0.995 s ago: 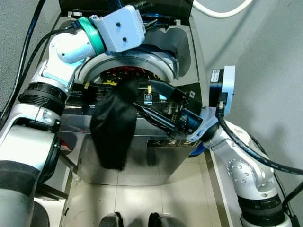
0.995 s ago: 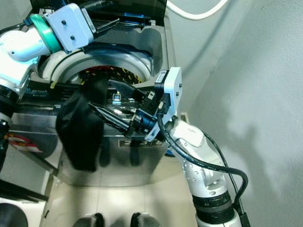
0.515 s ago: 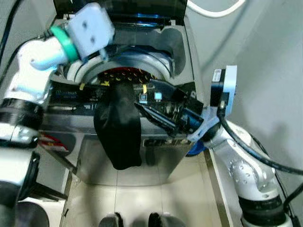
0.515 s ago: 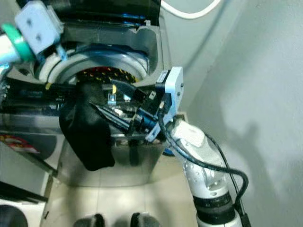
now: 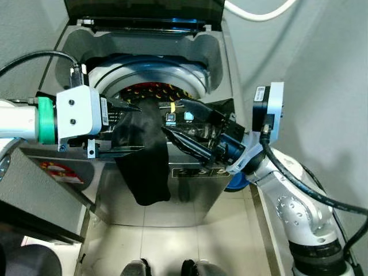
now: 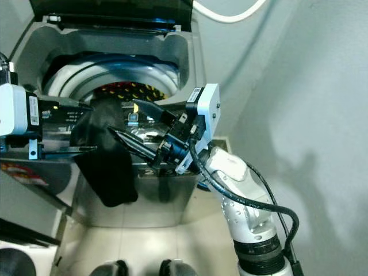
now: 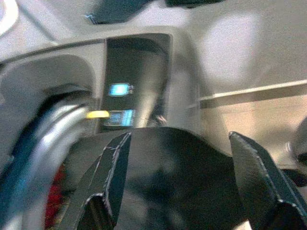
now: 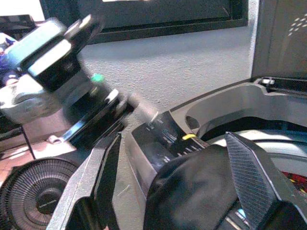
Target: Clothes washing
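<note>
A black garment (image 5: 144,161) lies draped over the front rim of the top-load washing machine (image 5: 75,52) and hangs down its front panel. My left gripper (image 5: 140,127) reaches in from the left, open, one finger above and one below the cloth; in the left wrist view the garment (image 7: 177,182) bulges between the fingers (image 7: 112,172). My right gripper (image 5: 169,117) comes from the right, open, its tips at the garment's upper right edge. The right wrist view shows the garment (image 8: 196,191) low between its fingers (image 8: 252,177). Neither gripper is closed on the cloth.
The lid (image 5: 144,11) stands open at the back. Red and yellow laundry (image 5: 155,92) lies in the drum. A white hose (image 5: 259,11) runs along the grey wall to the right. Tiled floor (image 5: 172,230) and my feet (image 5: 135,267) are below. A fan (image 8: 33,191) stands left of the machine.
My left arm swung from above the back of the drum down to the front left, and its fingers now straddle the garment. The right arm stayed put; the garment's hanging end swung to the right.
</note>
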Robot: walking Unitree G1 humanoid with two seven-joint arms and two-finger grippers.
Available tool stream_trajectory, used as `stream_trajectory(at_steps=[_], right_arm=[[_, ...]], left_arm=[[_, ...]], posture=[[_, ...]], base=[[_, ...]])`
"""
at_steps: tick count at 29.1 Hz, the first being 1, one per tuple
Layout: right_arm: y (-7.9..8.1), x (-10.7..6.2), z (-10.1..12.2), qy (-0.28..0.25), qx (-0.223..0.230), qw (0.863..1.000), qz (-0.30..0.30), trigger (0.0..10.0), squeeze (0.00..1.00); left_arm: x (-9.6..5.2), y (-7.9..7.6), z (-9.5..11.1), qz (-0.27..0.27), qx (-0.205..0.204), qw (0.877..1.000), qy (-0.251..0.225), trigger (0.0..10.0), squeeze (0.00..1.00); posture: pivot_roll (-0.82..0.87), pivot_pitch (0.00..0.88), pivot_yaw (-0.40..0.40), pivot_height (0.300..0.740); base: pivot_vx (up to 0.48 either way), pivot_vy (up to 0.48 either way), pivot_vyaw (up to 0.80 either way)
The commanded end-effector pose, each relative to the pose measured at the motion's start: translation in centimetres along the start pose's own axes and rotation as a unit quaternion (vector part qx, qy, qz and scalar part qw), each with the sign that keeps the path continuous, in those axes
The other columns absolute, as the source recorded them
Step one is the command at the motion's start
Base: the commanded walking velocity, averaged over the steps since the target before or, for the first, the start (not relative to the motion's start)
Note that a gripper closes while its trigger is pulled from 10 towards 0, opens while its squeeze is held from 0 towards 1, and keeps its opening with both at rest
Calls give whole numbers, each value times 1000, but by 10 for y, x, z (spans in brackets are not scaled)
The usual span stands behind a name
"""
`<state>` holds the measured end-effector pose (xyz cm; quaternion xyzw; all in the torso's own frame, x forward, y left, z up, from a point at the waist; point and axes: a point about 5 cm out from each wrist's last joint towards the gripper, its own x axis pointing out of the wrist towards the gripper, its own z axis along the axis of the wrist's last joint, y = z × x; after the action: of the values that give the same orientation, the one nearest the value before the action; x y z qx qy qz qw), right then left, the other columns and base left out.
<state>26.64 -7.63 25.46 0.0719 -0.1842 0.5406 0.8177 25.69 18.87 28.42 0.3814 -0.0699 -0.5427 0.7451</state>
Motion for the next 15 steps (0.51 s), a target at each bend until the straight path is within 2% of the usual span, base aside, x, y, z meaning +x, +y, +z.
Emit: stream_trajectory(at_steps=[1, 4, 5, 7, 13, 14, 15], right_arm=[[0, 1, -2, 5, 0, 1000, 7, 10000, 0], [-1, 1, -2, 5, 0, 1000, 9, 10000, 0], [-1, 2, -2, 5, -1, 1000, 10, 10000, 0], [-2, 2, -2, 5, -1, 1000, 11, 10000, 0], [-1, 3, -2, 4, -1, 1000, 11, 10000, 0], [-2, 3, -2, 4, -2, 1000, 10, 10000, 0], [-2, 3, -2, 4, -2, 1000, 10, 10000, 0]], left_arm=[[3, -15, 2, -45, 4, 999, 7, 10000, 0], [4, -23, -1, -67, 16, 997, 25, 10000, 0], [4, -25, -4, -79, 39, 995, 45, 10000, 0], [2, -27, -3, -85, 61, 992, 70, 10000, 0], [2, -24, 0, -78, 72, 991, 78, 10000, 0], [2, -24, 0, -74, 71, 991, 81, 10000, 165], [2, -24, 0, -74, 71, 991, 81, 10000, 165]], posture=[[107, 137, -2, 740], [111, 135, -4, 740], [110, 133, -5, 740], [112, 130, -6, 740], [109, 130, -6, 740], [105, 131, -5, 740], [105, 131, -5, 740]], base=[[0, 0, 0], [0, 0, 0], [0, 0, 0], [0, 0, 0], [0, 0, 0], [0, 0, 0], [0, 0, 0]])
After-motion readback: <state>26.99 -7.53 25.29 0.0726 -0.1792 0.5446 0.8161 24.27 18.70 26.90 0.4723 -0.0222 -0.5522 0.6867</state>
